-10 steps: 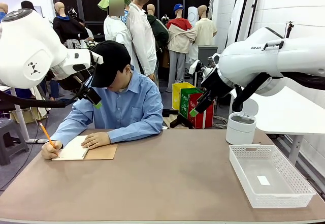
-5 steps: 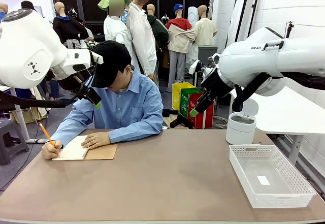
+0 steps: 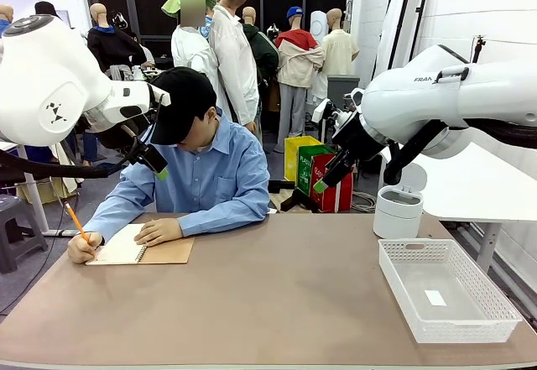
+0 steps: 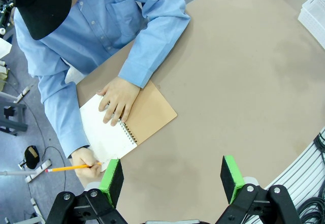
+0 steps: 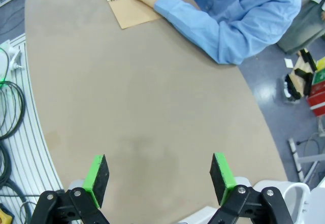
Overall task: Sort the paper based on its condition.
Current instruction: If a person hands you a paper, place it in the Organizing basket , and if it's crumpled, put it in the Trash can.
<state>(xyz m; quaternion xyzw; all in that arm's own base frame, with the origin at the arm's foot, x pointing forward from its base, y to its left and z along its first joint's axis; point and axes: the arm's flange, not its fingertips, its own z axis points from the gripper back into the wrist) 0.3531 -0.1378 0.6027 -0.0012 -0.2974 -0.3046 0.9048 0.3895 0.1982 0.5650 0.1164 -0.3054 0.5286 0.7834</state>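
Observation:
The paper, as loose sheets, is out of view. A person at the far left of the table writes with an orange pencil (image 3: pixel 77 221) in a spiral notebook (image 3: pixel 164 252) with a tan cover, one hand flat on its white page (image 4: pixel 104 132). My left gripper (image 3: pixel 155 167) hangs high above that notebook, and the left wrist view shows the left gripper (image 4: pixel 172 179) open and holding nothing. My right gripper (image 3: pixel 323 181) is raised above the far right of the table. In the right wrist view the right gripper (image 5: pixel 160 179) is open over bare tabletop, with the notebook (image 5: pixel 133 14) far off.
A white mesh basket (image 3: pixel 419 299) sits at the table's right, with a tiny white scrap (image 3: pixel 435 297) inside. A small white lidded bin (image 3: pixel 398 211) stands behind it. The person's arms lie across the far left edge. The brown tabletop (image 3: pixel 277 294) stretches between notebook and basket.

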